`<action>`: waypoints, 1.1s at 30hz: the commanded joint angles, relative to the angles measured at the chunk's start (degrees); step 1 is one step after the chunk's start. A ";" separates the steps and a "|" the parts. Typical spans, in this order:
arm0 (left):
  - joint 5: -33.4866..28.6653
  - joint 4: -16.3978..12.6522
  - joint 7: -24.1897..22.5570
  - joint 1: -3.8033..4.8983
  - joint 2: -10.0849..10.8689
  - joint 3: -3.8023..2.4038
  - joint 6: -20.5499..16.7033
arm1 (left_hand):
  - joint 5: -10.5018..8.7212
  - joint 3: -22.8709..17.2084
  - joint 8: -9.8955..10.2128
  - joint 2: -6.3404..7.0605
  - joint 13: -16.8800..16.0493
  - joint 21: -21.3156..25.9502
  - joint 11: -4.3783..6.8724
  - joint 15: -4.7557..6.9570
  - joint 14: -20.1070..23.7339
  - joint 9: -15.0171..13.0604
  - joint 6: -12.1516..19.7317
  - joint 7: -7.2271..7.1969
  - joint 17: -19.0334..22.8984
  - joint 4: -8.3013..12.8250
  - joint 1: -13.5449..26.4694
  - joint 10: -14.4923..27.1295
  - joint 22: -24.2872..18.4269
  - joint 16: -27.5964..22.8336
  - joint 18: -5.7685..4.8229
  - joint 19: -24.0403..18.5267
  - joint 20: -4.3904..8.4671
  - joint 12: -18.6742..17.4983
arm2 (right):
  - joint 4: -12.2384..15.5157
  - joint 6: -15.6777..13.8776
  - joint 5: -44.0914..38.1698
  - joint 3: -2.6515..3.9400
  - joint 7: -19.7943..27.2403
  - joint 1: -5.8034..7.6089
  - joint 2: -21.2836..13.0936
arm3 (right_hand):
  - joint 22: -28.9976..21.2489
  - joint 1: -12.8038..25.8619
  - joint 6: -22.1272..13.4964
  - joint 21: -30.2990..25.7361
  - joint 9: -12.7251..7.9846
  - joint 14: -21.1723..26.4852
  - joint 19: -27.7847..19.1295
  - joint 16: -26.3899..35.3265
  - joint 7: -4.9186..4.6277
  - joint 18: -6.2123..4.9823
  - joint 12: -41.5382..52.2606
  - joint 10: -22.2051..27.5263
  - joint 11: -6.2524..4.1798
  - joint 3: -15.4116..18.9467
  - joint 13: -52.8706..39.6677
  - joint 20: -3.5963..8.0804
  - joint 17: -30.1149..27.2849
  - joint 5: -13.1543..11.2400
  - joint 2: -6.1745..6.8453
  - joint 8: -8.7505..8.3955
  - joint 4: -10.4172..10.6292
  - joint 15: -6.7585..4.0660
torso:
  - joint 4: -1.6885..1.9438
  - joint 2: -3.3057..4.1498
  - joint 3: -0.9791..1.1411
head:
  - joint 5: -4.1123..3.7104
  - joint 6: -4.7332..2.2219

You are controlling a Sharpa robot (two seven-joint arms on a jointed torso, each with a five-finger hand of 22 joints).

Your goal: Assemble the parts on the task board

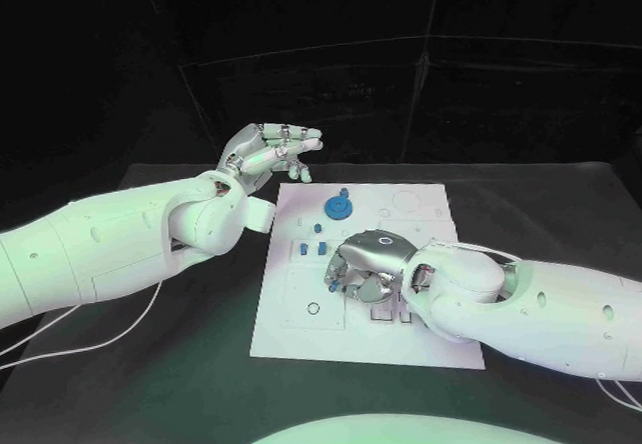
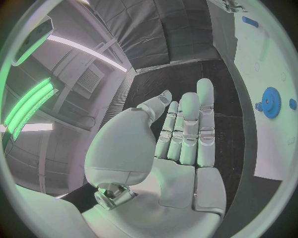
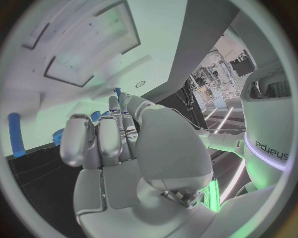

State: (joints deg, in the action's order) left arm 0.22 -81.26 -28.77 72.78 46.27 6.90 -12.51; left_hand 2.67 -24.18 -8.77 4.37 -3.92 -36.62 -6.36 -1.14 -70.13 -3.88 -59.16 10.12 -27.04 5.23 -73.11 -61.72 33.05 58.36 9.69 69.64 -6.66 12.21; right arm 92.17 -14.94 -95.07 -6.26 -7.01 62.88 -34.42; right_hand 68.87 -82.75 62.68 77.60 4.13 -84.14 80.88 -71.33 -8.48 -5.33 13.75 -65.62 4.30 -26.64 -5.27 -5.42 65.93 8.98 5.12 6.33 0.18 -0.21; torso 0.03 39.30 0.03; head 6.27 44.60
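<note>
The right hand [image 1: 369, 267] curls its fingers down onto the middle of the white task board [image 1: 306, 335]; whether they hold a part cannot be told. The left hand [image 1: 270, 150] hovers, fingers loosely spread and empty, beyond the board's far left corner. A blue gear [image 1: 336, 207] stands near the board's far edge.
</note>
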 commanded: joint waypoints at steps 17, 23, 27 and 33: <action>-0.20 0.00 -0.04 0.07 -0.10 -0.05 1.10 | 0.30 0.34 0.23 -0.27 0.06 0.36 0.08 -0.03 0.39 0.08 0.38 0.18 0.08 -0.08 -0.47 0.28 -0.05 -0.19 0.73 -0.34 -0.05 0.19 | -0.79 1.06 -1.15 -0.04 -0.44 -0.03 0.96 | 0.08 0.68 0.34 0.40 0.10 -2.19 0.46 -0.22 -0.09 0.96 -0.18 -0.30 -0.01 -0.24 0.11 -0.01 0.00 0.11 0.06 0.20 0.02 -0.41 | 0.06 0.07 0.00 | 0.05 0.30; -0.20 -0.02 0.03 0.08 -0.09 -0.05 1.16 | 0.30 0.40 0.23 -0.26 0.06 0.39 0.06 -0.04 0.42 0.07 0.40 0.19 0.09 -0.08 -0.47 0.32 -0.07 -0.18 0.73 -0.34 -0.06 0.20 | -0.95 2.13 -1.18 -0.04 -0.90 -0.03 1.21 | -0.04 0.85 0.34 0.33 0.08 -2.17 0.39 -0.19 -0.10 0.93 -0.22 -0.30 0.00 -0.18 0.14 -0.01 -0.08 0.08 0.12 0.17 0.04 -0.41 | 0.05 0.03 -0.02 | 0.07 0.40; -0.20 -0.03 0.06 0.08 -0.12 -0.05 1.21 | 0.30 0.44 0.23 -0.26 0.06 0.40 0.05 -0.05 0.43 0.07 0.42 0.20 0.10 -0.08 -0.47 0.35 -0.09 -0.17 0.73 -0.34 -0.07 0.21 | -1.18 3.09 -1.37 -0.04 -1.69 -0.03 1.47 | -0.24 1.54 -0.01 0.23 -0.03 -2.09 0.24 -0.12 -0.19 0.89 -0.54 0.00 0.11 0.03 0.34 -0.05 -0.32 0.09 0.43 -0.13 0.15 -0.33 | 0.05 0.03 -0.02 | 0.07 0.40; -0.20 -0.05 0.09 0.08 -0.10 -0.05 1.26 | 0.30 0.44 0.23 -0.26 0.06 0.40 0.05 -0.05 0.43 0.07 0.42 0.20 0.10 -0.08 -0.47 0.35 -0.09 -0.17 0.73 -0.34 -0.07 0.21 | -1.47 3.58 -1.75 -0.04 -2.74 -0.03 1.73 | -0.88 2.92 -1.55 -0.18 -0.32 -1.80 -0.23 0.22 -0.79 0.78 -1.95 1.90 0.80 0.39 1.09 -0.43 -1.00 0.22 1.19 -1.16 0.47 0.19 | 0.05 0.02 0.00 | 0.11 0.57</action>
State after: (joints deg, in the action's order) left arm 0.21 -81.23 -28.50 72.77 46.21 6.90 -11.97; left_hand 2.67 -24.02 -8.77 4.37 -3.92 -36.41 -6.35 -1.14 -70.13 -3.88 -58.95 10.33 -26.99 5.06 -73.11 -61.73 33.01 58.36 9.69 69.64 -6.66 12.21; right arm 90.77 -12.73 -96.11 -6.27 -8.55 62.81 -32.71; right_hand 68.11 -80.30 61.70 77.83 3.92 -84.14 80.86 -71.33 -9.26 -5.33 12.10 -64.27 5.14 -26.41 -4.30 -5.44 65.04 8.99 6.36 5.50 0.40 -0.21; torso 0.09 39.34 0.01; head 6.38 45.13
